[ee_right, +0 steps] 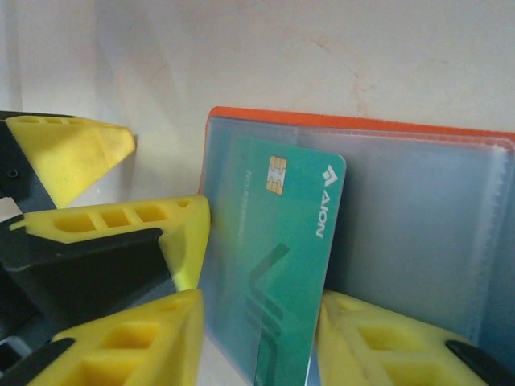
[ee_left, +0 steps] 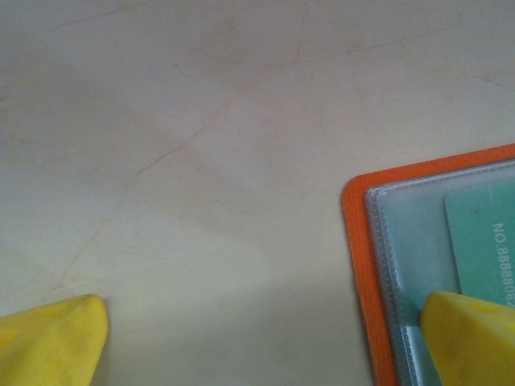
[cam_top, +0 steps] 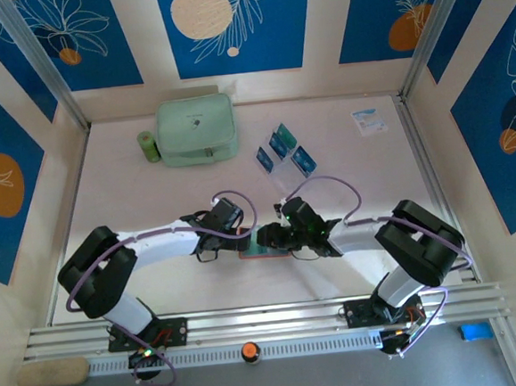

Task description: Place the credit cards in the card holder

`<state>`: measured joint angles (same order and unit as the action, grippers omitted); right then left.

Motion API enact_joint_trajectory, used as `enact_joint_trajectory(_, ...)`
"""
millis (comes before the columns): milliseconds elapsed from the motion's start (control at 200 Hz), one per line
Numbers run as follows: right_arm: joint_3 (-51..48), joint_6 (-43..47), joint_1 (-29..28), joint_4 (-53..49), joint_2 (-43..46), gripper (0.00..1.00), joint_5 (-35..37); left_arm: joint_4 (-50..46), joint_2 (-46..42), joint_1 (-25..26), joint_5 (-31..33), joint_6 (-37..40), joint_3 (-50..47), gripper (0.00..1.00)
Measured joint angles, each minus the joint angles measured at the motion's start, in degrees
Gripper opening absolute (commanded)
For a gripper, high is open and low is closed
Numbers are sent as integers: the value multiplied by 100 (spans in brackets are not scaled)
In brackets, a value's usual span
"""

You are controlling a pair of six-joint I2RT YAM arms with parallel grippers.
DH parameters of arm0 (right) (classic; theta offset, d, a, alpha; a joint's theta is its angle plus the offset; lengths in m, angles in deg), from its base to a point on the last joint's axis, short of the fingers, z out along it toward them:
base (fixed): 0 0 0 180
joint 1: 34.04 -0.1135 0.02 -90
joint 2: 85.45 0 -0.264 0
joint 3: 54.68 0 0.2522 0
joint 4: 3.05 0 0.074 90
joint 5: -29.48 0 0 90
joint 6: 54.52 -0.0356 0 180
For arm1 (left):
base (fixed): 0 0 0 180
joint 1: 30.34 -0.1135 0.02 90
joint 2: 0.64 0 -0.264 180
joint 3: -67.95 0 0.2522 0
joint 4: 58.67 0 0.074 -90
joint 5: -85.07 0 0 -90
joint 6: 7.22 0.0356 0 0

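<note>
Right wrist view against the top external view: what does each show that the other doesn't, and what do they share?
Right wrist: the teal card close up, with its gold chip and lettering, partly inside a clear sleeve. Top external: mint-green pouch, loose cards and leaflet at the far side. Shared: the orange card holder and right tool.

- top view: bright, even light from above; the pale table (cam_top: 133, 194) looks slightly washed out, with only faint soft shadows under the arms by its near edge.
- the picture is mildly soft, and fine print cannot be read.
- left wrist view: dimmer; a broad soft shadow crosses the table, and the left gripper's yellow fingertips (ee_left: 48, 342) are blurred.
- right wrist view: the right gripper's fingers (ee_right: 121, 338) are out of focus, the credit card (ee_right: 282, 265) is sharper, and the card holder (ee_right: 418, 209) sleeves show milky glare.
</note>
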<state>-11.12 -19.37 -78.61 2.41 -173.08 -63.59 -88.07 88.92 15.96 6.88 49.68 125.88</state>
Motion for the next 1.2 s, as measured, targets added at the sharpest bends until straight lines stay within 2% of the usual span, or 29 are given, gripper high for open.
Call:
enact_joint_trajectory(205,251,483,245,-1294,693,44,11,-319,-267,-46,26,-2,11,100)
enact_joint_trajectory(420,826,905,319,-2173,656,14,74,-525,-463,-234,70,-2,59,100)
enact_joint_trajectory(530,1165,1027,304,-2413,358,6,72,-568,-466,-330,74,-2,39,100)
enact_joint_trajectory(720,1567,1233,186,-2673,-302,1,72,-564,-431,-356,74,2,-96,100)
enact_joint_trajectory(1200,2194,1399,-72,-3047,-1069,0,131,-413,-107,-356,79,68,-105,100)
